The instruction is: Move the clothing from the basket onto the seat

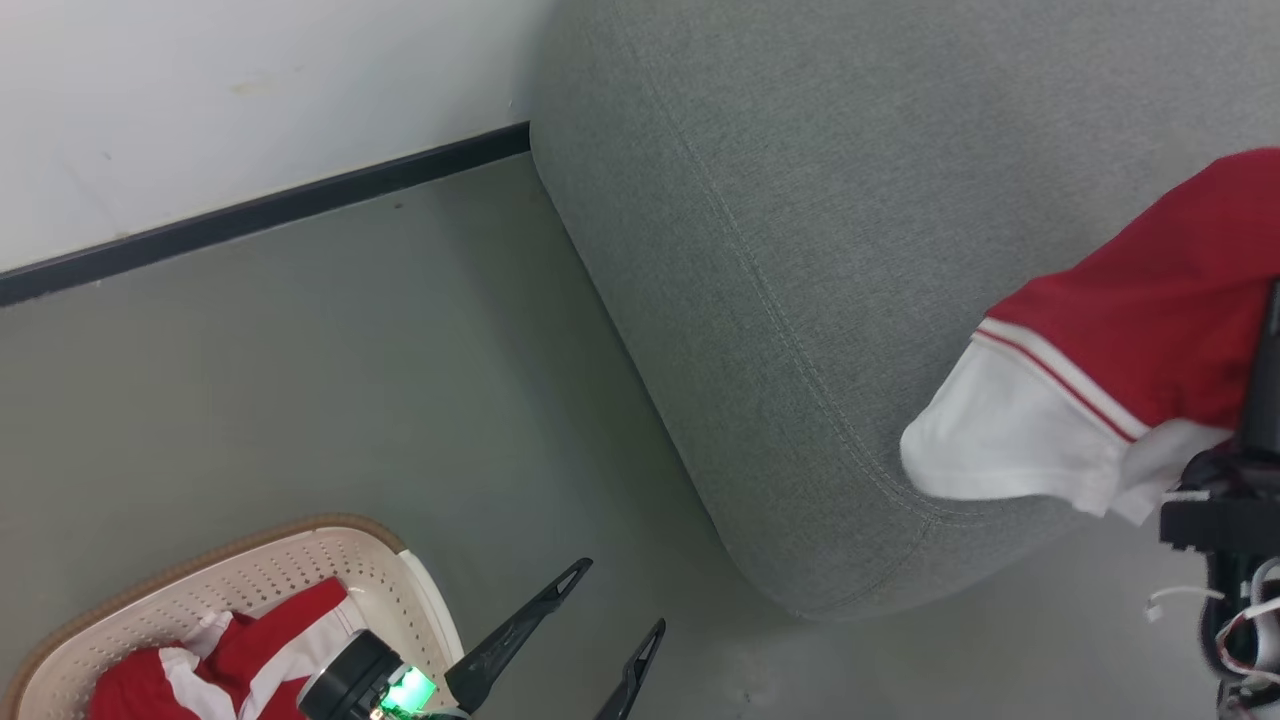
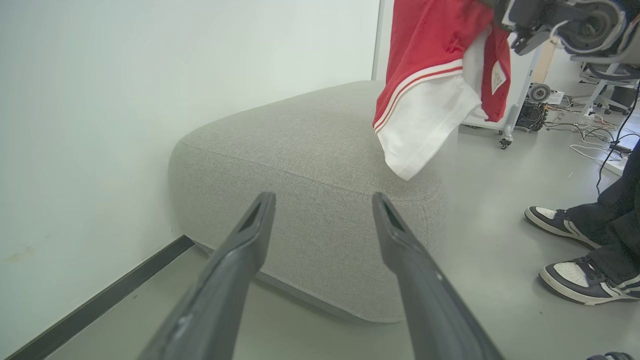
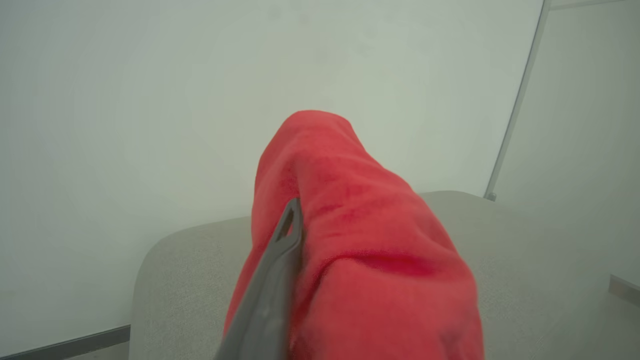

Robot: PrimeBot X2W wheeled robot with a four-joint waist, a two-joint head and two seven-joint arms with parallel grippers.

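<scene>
A red garment with a white panel and striped trim hangs from my right gripper, which is shut on it. It dangles just above the near corner of the grey seat. In the right wrist view the red cloth drapes over one dark finger and hides the other. From the left wrist view the garment shows a small white label, with the seat under it. More red and white clothing lies in the cream basket at lower left. My left gripper stands open beside the basket, holding nothing.
A white wall with a black baseboard runs behind the seat. A person's two shoes stand on the grey floor right of the seat. A wheeled cart and loose cables lie farther back.
</scene>
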